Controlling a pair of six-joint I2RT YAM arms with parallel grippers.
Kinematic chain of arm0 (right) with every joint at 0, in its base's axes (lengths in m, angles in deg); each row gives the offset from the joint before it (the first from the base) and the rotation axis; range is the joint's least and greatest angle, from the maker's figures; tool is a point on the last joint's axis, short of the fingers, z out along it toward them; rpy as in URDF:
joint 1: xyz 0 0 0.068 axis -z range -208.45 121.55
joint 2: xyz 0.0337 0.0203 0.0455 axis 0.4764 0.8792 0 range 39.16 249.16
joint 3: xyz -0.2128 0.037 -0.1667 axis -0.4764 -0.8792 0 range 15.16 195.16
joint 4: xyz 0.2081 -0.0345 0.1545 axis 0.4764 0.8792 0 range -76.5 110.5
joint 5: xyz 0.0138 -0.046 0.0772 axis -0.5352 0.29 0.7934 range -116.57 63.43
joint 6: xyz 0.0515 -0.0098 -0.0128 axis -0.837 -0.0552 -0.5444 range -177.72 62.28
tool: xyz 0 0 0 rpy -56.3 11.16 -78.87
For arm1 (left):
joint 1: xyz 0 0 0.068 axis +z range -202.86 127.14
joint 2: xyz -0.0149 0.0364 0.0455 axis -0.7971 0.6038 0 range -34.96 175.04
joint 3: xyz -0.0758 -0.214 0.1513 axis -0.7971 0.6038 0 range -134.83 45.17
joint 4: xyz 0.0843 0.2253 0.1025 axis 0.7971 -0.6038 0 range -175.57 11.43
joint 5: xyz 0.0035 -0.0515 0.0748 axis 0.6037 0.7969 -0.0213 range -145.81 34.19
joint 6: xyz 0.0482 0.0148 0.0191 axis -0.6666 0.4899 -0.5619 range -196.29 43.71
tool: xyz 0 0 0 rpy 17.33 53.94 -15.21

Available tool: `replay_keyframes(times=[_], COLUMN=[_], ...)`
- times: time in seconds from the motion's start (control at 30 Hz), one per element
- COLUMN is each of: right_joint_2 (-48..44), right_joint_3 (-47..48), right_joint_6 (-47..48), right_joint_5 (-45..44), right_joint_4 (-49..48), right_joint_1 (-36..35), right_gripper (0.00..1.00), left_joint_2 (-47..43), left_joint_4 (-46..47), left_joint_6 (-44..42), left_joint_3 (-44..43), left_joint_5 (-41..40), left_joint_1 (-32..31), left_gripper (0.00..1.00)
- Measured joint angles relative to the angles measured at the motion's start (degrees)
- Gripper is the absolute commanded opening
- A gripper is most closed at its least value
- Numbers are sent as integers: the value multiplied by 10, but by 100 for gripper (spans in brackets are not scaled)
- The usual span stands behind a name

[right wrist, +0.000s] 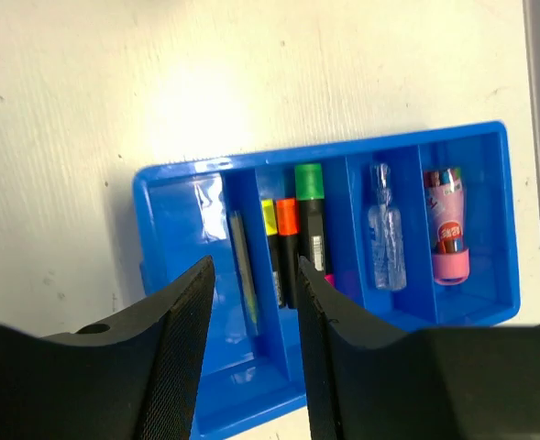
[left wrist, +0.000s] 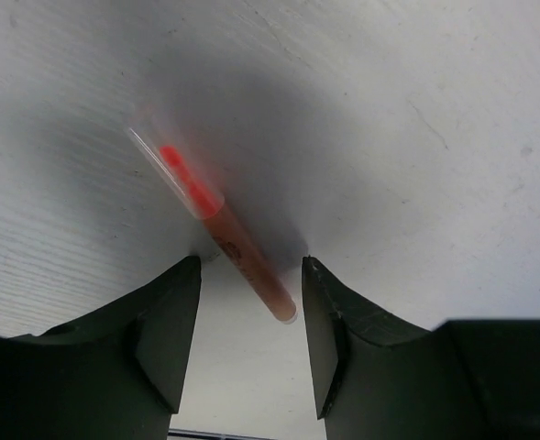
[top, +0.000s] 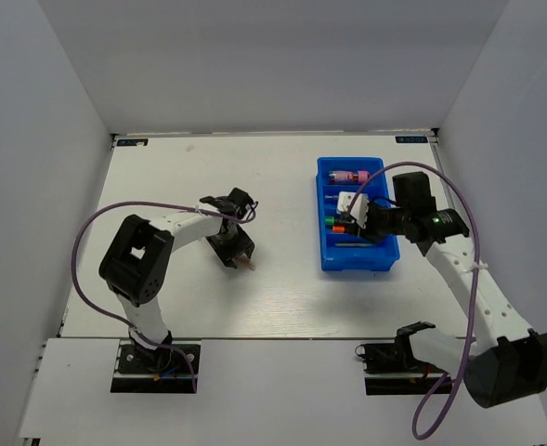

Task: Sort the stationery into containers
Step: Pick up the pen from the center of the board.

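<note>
A thin tan-pink stick pen point(left wrist: 237, 243) with a clear cap lies on the white table; it shows as a pink tip point(top: 248, 265) in the top view. My left gripper point(left wrist: 251, 268) is open and low over it, its lower end between the jaws, untouched. The blue bin point(top: 325, 262) stands at the right. My right gripper point(right wrist: 256, 270) is open and empty above the bin point(right wrist: 490, 134). The bin holds a thin stick point(right wrist: 243, 266), yellow point(right wrist: 269, 220), orange point(right wrist: 287, 220) and green-capped highlighters point(right wrist: 309, 183), a small clear bottle point(right wrist: 386, 234) and a pink tube point(right wrist: 446, 238).
White walls enclose the table on three sides. Purple cables loop from both arms. The right arm's wrist point(top: 422, 218) hangs over the bin's right edge. The bin's leftmost compartment point(right wrist: 182, 238) in the right wrist view holds the thin stick.
</note>
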Motion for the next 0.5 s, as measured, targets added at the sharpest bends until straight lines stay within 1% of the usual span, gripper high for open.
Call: replay_keyframes(times=[0.23,0.33,0.43,0.5], right_joint_2=[-35,-44,-57,-65], right_joint_3=[-31,-49,-57,-58], right_joint_6=[-15,-16,-18,-21], right_joint_5=[31,35,39,43], right_joint_4=[2,7,14,15], right_joint_1=[0,0,0,1], right_gripper=[44,44,44,44], left_joint_2=[73,96,99,97], left_joint_4=[-96,-129,-138,-140], left_joint_6=[15,19,24,25], left_joint_3=[-89,-121,-123,-118], left_joint_5=[-7,-7,-8,-6], left_joint_1=[-1,-3,-8,-9], left_gripper=[56,30,10,2])
